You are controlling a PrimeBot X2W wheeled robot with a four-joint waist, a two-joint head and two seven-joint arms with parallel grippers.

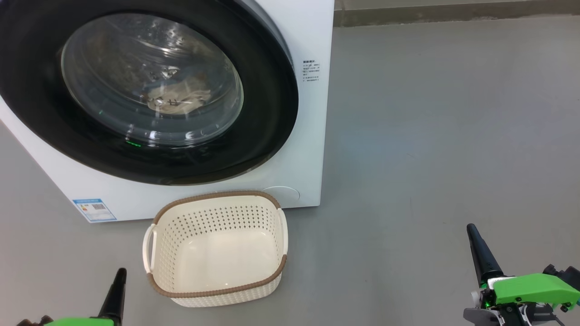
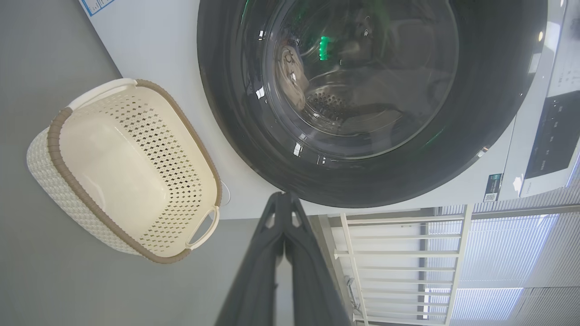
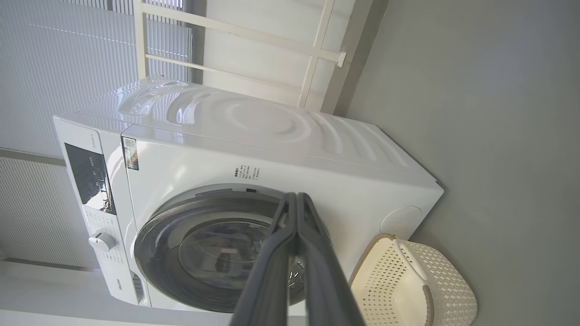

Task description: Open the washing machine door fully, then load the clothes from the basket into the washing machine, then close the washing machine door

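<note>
i see the washing machine door (image 1: 265, 113) closed, the clothes (image 1: 179, 98) behind its glass. the basket (image 1: 217, 222) sits at the door's six o'clock. my left claw (image 1: 121, 272) at seven o'clock and right claw (image 1: 471, 228) at four are pinched tight.

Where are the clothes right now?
In the head view, the clothes lie inside the washing machine, behind its shut door glass, just above the empty basket.

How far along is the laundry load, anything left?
Done: the basket is empty, the clothes lie inside the washing machine, and the washing machine door looks shut over them. In hand: nothing; left gripper and right gripper are shut, empty. Left: nothing apparent.
</note>
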